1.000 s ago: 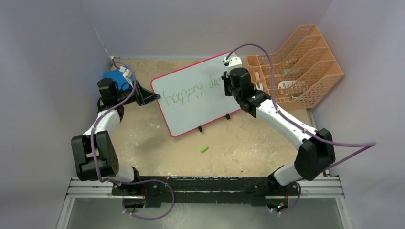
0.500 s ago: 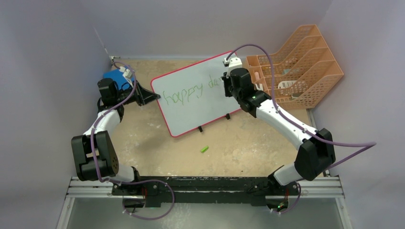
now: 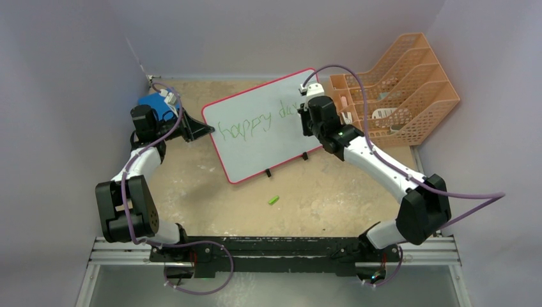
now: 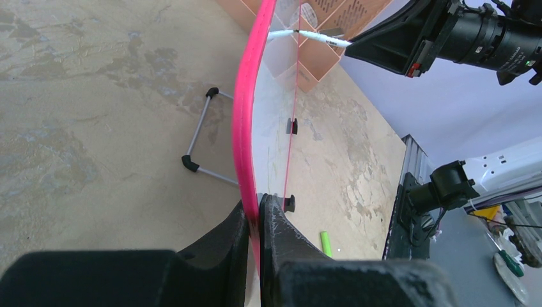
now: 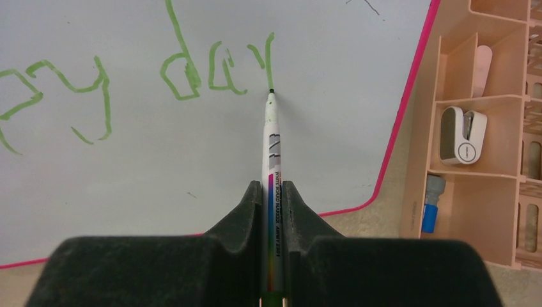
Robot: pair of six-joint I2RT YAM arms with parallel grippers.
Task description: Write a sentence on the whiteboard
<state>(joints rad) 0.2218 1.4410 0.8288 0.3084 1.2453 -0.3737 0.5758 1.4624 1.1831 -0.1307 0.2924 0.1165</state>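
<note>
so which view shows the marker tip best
Right wrist: the marker tip touches the whiteboard where the sentence ends. Left wrist shows it small, side-on; top external hides it behind the right gripper.

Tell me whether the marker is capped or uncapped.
Uncapped: the marker shows a bare tip against the whiteboard, at the end of a green stroke.

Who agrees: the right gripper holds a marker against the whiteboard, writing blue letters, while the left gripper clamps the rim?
The letters are green, not blue, as the right wrist view shows. The right gripper does hold the marker against the whiteboard, and the left gripper clamps its rim.
</note>
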